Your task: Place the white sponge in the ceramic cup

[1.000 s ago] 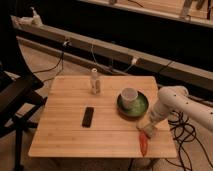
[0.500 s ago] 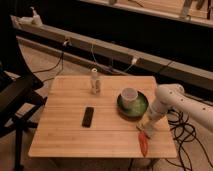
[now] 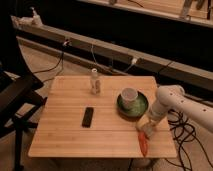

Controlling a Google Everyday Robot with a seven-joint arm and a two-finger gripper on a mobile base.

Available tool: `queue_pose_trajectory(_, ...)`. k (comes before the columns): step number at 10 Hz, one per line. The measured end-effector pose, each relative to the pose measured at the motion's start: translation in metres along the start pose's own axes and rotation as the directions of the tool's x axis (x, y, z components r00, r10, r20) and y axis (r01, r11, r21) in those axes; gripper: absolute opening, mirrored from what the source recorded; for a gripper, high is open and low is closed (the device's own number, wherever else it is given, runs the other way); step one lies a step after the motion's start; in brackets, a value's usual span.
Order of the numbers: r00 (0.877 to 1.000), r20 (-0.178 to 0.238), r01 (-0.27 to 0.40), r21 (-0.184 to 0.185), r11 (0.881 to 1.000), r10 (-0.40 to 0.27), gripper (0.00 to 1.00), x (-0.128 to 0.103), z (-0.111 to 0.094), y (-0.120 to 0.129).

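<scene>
The ceramic cup [image 3: 129,94] is small and white, and stands upright on a green plate [image 3: 141,108] at the right of the wooden table. My gripper [image 3: 147,125] is low over the table's front right, just below the plate and right above a red-orange carrot-like item [image 3: 144,142]. A pale beige lump at the gripper's tip [image 3: 143,123] looks like the white sponge. I cannot tell whether it is held or lying on the table.
A tall pale bottle-shaped object [image 3: 94,82] stands at the table's back middle. A black flat device [image 3: 88,116] lies left of centre. A dark chair [image 3: 15,100] is at the left. Cables hang off the table's right side [image 3: 180,127].
The arm's elbow has shifted slightly left toward the table. The gripper has stayed low by the plate's front edge. The cup, plate and carrot-like item have not moved.
</scene>
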Motion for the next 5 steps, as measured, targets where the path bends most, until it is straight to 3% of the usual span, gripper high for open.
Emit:
queue_pose_trajectory(2, 1.000, 0.024, 0.000, 0.009, 1.000, -0.001, 0.80, -0.0006, -0.0137, 0.0004)
queue_pose_trajectory(5, 1.000, 0.025, 0.015, 0.021, 1.000, -0.015, 0.80, -0.0014, -0.0115, 0.0044)
